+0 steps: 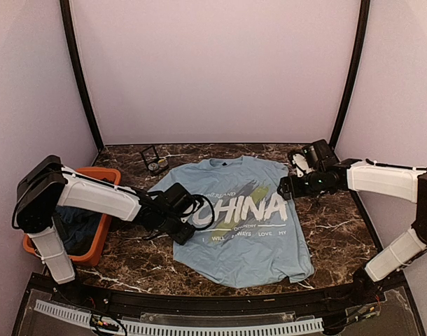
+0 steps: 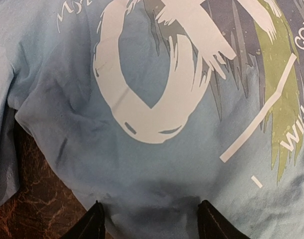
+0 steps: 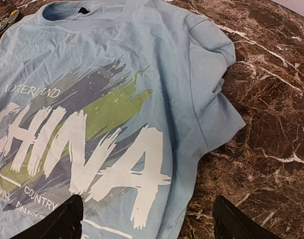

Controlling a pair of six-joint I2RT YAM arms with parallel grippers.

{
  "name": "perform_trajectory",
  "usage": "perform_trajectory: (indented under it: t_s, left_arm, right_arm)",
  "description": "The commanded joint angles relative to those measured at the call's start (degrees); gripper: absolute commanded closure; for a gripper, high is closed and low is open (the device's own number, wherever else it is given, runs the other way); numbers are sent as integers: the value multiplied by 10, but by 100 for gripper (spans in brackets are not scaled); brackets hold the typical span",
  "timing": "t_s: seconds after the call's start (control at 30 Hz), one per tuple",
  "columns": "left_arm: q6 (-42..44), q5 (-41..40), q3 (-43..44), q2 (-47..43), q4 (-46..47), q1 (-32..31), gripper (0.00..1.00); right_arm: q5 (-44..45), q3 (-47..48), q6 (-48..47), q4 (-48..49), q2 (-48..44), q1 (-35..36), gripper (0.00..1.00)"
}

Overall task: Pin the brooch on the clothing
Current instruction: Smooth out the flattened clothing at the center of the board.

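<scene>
The clothing, a light blue T-shirt with white "CHINA" lettering, lies flat on the marble table. My left gripper sits low over its left side, just before the letter C. It is open, with one of its fingers on each side of a stretch of shadowed blue fabric. My right gripper hovers open over the shirt's right edge, near the letter A and the sleeve. The brooch looks like a tiny dark disc beside the collar; in the right wrist view the brooch is at the far top left corner.
A small black-framed square case stands to the left of the collar at the back. An orange bin with dark blue garments sits at the left under the left arm. Bare marble lies to the right of the shirt.
</scene>
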Motion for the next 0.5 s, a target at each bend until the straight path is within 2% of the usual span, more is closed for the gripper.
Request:
perform_trajectory:
  t_s: [0.0, 0.17, 0.3, 0.37, 0.47]
  left_arm:
    - [-21, -3, -44, -34, -45, 1, 37]
    - [16, -26, -3, -66, -45, 0, 25]
    - [86, -42, 93, -63, -66, 2, 14]
    - [121, -44, 151, -48, -85, 7, 4]
    - [158, -17, 230, -4, -119, 36, 1]
  right_arm:
    - [6, -13, -33, -3, -22, -2, 13]
    - [-8, 33, -145, -26, 11, -3, 17]
    - [-9, 101, -245, -60, 52, -1, 22]
    - [-35, 140, -292, -75, 73, 0, 23]
    - [-60, 197, -355, -100, 112, 1, 24]
